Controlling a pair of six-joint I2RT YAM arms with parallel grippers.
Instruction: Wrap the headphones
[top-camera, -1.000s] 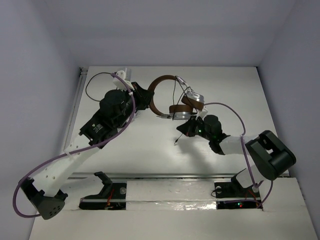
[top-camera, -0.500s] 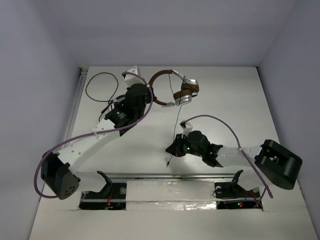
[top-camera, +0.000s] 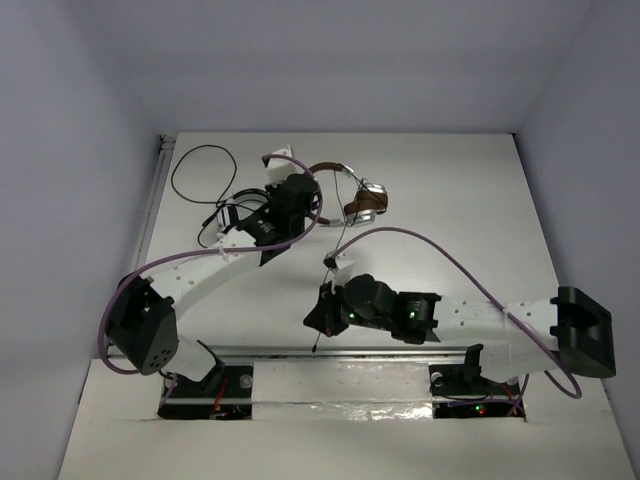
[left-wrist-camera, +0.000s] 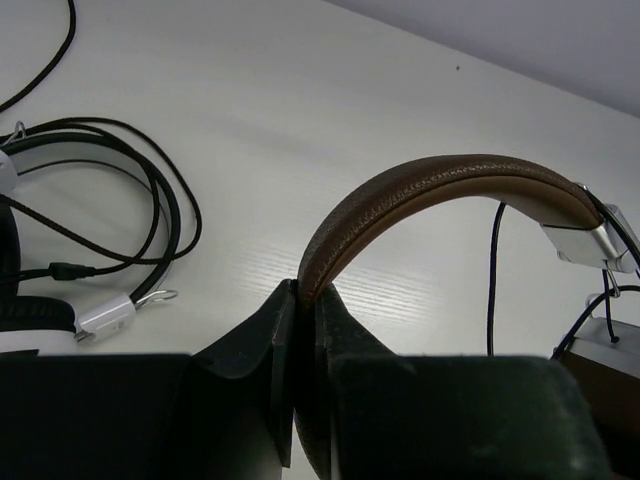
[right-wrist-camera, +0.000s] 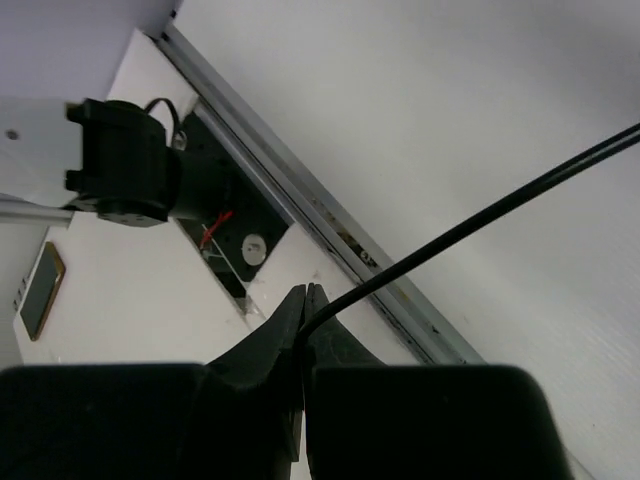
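The headphones (top-camera: 362, 203) hang above the back middle of the table, with a brown headband (top-camera: 332, 167) and silver cups. My left gripper (top-camera: 308, 193) is shut on the left side of the headband; in the left wrist view the brown band (left-wrist-camera: 450, 182) arches up out of the closed gripper (left-wrist-camera: 305, 300). The thin dark cable (top-camera: 336, 252) runs taut from the cups toward the near edge. My right gripper (top-camera: 318, 320) is shut on it near its free end; in the right wrist view the cable (right-wrist-camera: 480, 218) leaves the closed gripper (right-wrist-camera: 305, 318) up and to the right.
A loose black looped wire (top-camera: 192, 172) lies at the back left, also in the left wrist view (left-wrist-camera: 160, 205) beside a white and black piece (left-wrist-camera: 60, 320). The metal rail (top-camera: 300, 350) marks the table's near edge, close under my right gripper. Purple robot cables (top-camera: 440, 245) arc over the right side.
My right gripper has drawn the cable left and toward the near edge, pulling it straight. My left arm has moved down, still holding the headband.
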